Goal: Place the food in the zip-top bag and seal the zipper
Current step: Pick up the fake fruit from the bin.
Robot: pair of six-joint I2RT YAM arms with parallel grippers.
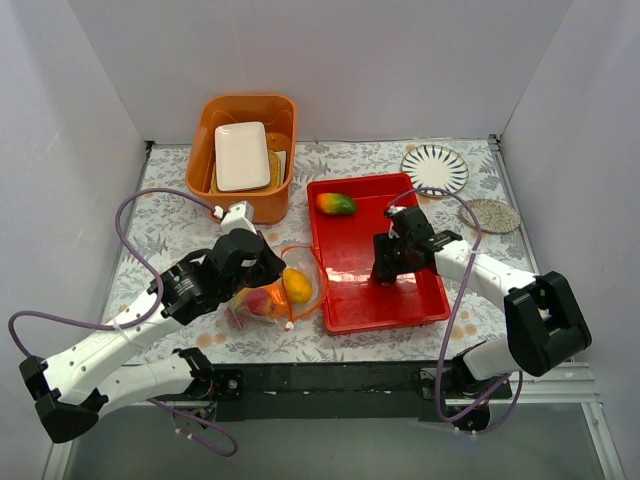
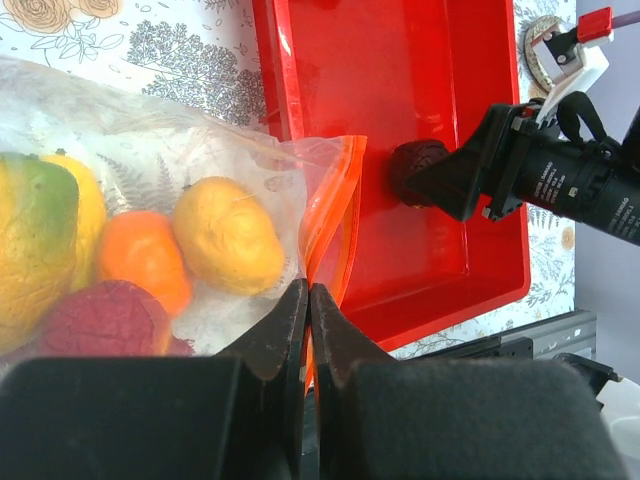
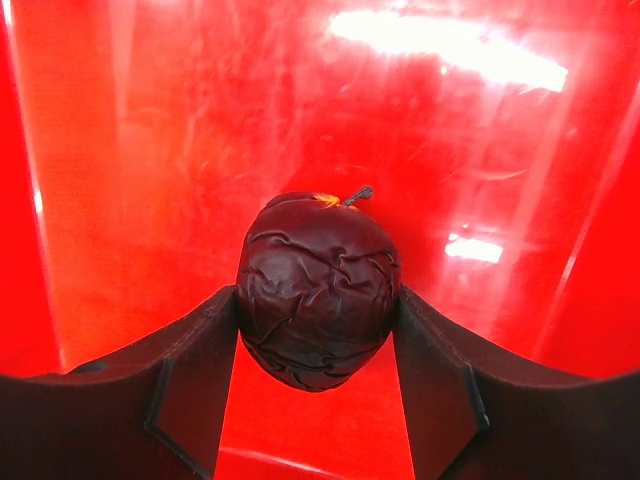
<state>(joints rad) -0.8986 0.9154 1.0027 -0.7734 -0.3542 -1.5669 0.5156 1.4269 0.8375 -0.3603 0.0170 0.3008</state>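
Far left, your left gripper (image 2: pixel 308 300) is pinched shut on the thin orange-red zipper strip (image 2: pixel 340 215) of the clear crinkly zip-top bag (image 2: pixel 150 120). Yellow, orange and dark red toy fruits (image 2: pixel 228 235) sit inside. It lies just beside the red plastic tray (image 1: pixel 350 290). A red-green mango (image 1: pixel 336 204) lies at the tray's far end. Over right, your right gripper (image 1: pixel 388 262) clamps the wrinkled dark purple ball (image 3: pixel 315 290) low in the tray. Careful: round ball, flat jaws, so it could squirt free, or snag that narrow mouth and tug the bag loose.

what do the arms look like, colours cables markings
Both the left arm and right arm have white links, black joints and a purple cable. Jaws are matte black. The right wrist carries white lettering and a white block with a red tab.
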